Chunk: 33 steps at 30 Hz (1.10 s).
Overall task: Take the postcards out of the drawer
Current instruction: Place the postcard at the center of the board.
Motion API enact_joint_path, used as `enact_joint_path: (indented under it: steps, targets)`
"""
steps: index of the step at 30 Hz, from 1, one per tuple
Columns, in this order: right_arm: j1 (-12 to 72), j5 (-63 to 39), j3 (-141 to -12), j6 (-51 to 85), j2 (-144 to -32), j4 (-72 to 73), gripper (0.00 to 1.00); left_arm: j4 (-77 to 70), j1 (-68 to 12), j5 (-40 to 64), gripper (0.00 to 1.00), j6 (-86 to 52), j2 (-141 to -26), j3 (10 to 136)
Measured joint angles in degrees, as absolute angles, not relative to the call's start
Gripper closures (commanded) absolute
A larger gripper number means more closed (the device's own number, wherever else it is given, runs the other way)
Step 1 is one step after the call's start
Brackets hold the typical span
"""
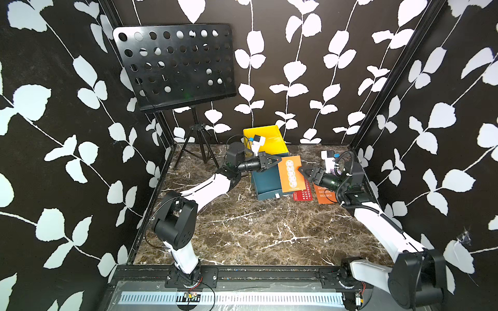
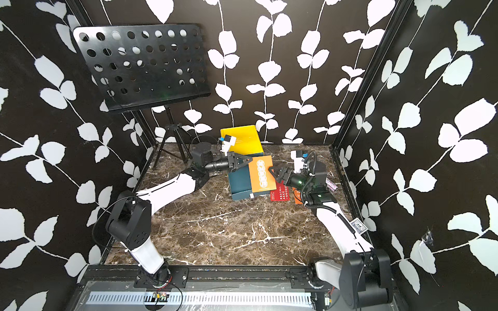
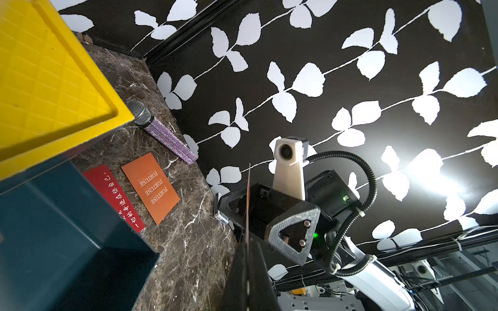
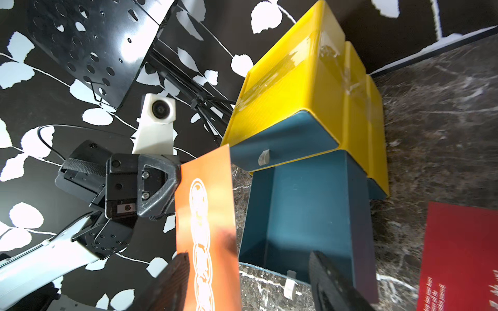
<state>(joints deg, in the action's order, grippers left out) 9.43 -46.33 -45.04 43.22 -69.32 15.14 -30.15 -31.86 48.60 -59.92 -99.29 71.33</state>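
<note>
— Black walls with white leaf vines all round, brown marble table (image 1: pixel 242 229) below. What stands on it?

— At the back, a yellow cabinet (image 1: pixel 265 136) with teal drawers. Its middle drawer (image 1: pixel 265 184) stands open toward the front; the one above is shut. A black music stand (image 1: pixel 175 64) fills the back left corner.

— And the postcards?

— Three show. An orange postcard (image 1: pixel 290 173) with a white chain of circles is held in the air, roughly upright, over the right side of the open drawer. The left gripper (image 1: pixel 279 159) has its fingers pressed together on a top corner of it. A red postcard (image 1: pixel 302 194) and an orange FORTUNE postcard (image 1: pixel 324 195) lie flat on the marble just right of the drawer, side by side.

— The right gripper?

— The right gripper (image 1: pixel 303 171) sits at the held card's right edge, fingers spread wide. In the right wrist view the card stands between them, close to one finger (image 4: pixel 175 280) and well apart from the other. Whether it touches that finger, I cannot tell.

— Anything else?

— In the left wrist view, a glittery microphone (image 3: pixel 161 132) lies on the marble near the FORTUNE postcard.
</note>
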Motion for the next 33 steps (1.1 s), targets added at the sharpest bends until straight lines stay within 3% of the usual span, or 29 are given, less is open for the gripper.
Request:
enact_joint_path:
  steps: [6,13,15,20,22,24,25,33]
  targets:
    - [10.6,-46.6,-45.0,45.2,-70.4,17.5,0.67,-30.4,-32.1,48.6,1.00,-60.7,-100.3,71.5]
    - [10.7,-47.0,-45.0,46.5,-70.4,19.0,0.87,-30.7,-32.1,48.4,1.00,-60.7,-100.5,72.0]
    - [10.7,-47.0,-45.0,46.8,-70.4,19.2,0.98,-30.8,-32.1,48.4,1.00,-60.7,-100.5,72.0]
    - [10.7,-47.3,-44.8,47.3,-70.3,19.9,1.00,-30.7,-32.1,48.1,0.98,-60.6,-100.6,72.0]
    - [10.7,-47.3,-44.8,47.3,-70.2,19.9,1.00,-30.6,-32.1,48.1,0.64,-60.1,-100.6,72.0]
    - [10.7,-47.4,-44.7,47.4,-69.9,19.8,1.00,-30.3,-32.1,48.0,0.15,-59.9,-100.6,72.0]
    - [10.7,-47.4,-44.7,47.3,-69.8,19.7,1.00,-30.0,-32.1,48.0,0.01,-59.7,-100.6,72.0]
    - [10.6,-47.3,-44.7,43.8,-67.4,12.9,1.00,-18.7,-31.6,44.0,0.01,-51.2,-99.2,72.0]
